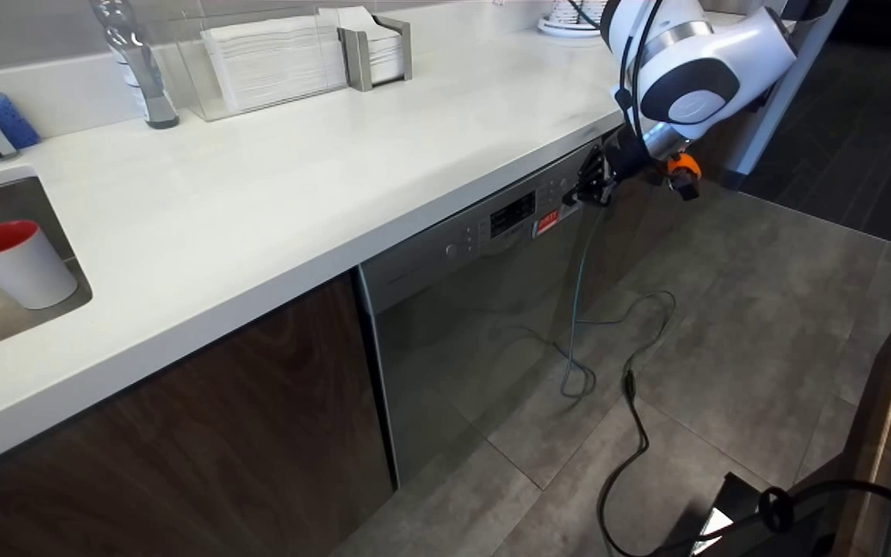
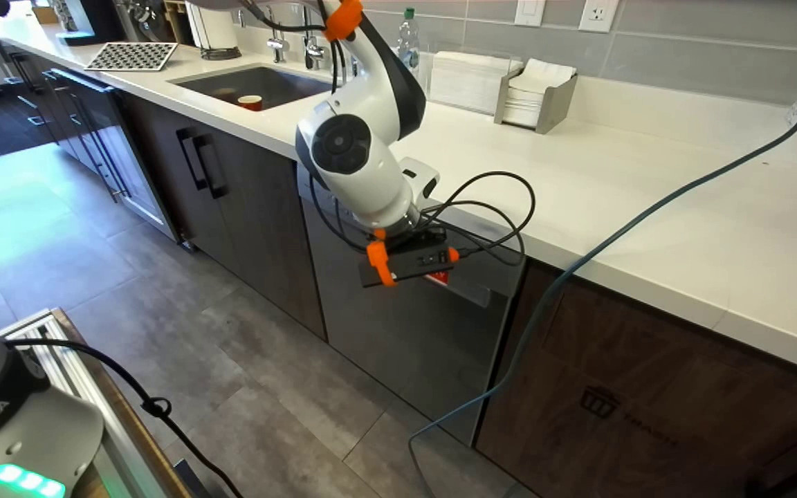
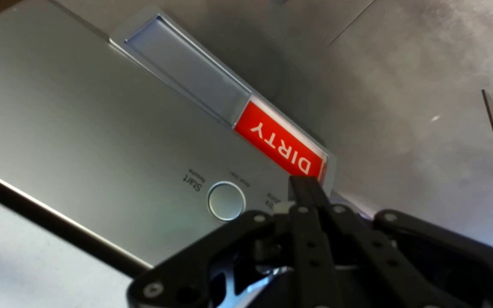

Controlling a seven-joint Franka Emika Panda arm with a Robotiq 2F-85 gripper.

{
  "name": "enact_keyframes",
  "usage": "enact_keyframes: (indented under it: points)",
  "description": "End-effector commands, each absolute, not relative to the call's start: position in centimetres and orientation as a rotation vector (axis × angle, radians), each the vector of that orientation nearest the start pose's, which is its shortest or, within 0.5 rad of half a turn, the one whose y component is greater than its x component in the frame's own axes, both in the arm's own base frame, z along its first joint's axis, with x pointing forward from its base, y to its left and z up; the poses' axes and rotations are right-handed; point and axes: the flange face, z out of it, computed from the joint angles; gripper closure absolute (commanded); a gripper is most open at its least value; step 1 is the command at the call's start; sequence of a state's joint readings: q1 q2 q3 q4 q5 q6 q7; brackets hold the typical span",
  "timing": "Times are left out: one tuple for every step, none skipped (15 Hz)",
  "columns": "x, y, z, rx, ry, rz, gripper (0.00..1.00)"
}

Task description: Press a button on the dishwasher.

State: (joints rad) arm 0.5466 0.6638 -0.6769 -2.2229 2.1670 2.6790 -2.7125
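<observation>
The dishwasher is the steel front under the counter, in both exterior views [image 1: 476, 340] [image 2: 398, 339] and the wrist view [image 3: 79, 128]. Its dark display [image 1: 513, 214] shows in an exterior view, with small buttons beside it. A round Start button [image 3: 226, 201] shows in the wrist view. A red DIRTY label [image 3: 278, 139] sits in a clear holder on the front. My gripper [image 3: 304, 182] is shut, its fingertips together and empty. The tips overlap the label's corner, right of the Start button; contact cannot be told. In an exterior view, the gripper [image 1: 573, 199] is at the control panel's right part.
The white countertop [image 1: 298, 186] overhangs the dishwasher. A cup [image 1: 18, 263] stands in the sink at left. A napkin holder [image 1: 384, 50] and a bottle [image 1: 140, 73] stand at the back. A cable [image 2: 551, 297] hangs to the floor. Dark wooden cabinets [image 2: 647, 360] flank the dishwasher.
</observation>
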Motion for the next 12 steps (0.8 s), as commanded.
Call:
enact_keyframes:
  points:
    - [47.73,-12.26,12.54,-2.962,-1.151,-0.983,1.00]
    - [47.65,-12.31,12.60,-2.962,-1.150,-0.989,1.00]
    - [47.61,-12.37,12.65,-2.963,-1.151,-0.994,1.00]
    - [47.54,-12.43,12.70,-2.962,-1.150,-1.000,1.00]
    - [47.46,-12.48,12.73,-2.960,-1.150,-1.005,1.00]
    - [47.33,-12.47,12.74,-2.954,-1.145,-1.013,1.00]
    - [47.20,-12.48,12.72,-2.954,-1.140,-1.016,1.00]
    - [47.06,-12.43,12.60,-2.953,-1.136,-1.015,1.00]
    - [46.98,-12.43,12.55,-2.950,-1.135,-1.017,1.00]
    - [46.95,-12.33,12.62,-2.944,-1.135,-1.022,1.00]
    - [46.93,-12.28,12.66,-2.939,-1.136,-1.027,1.00]
    - [46.97,-12.24,12.73,-2.933,-1.141,-1.032,1.00]
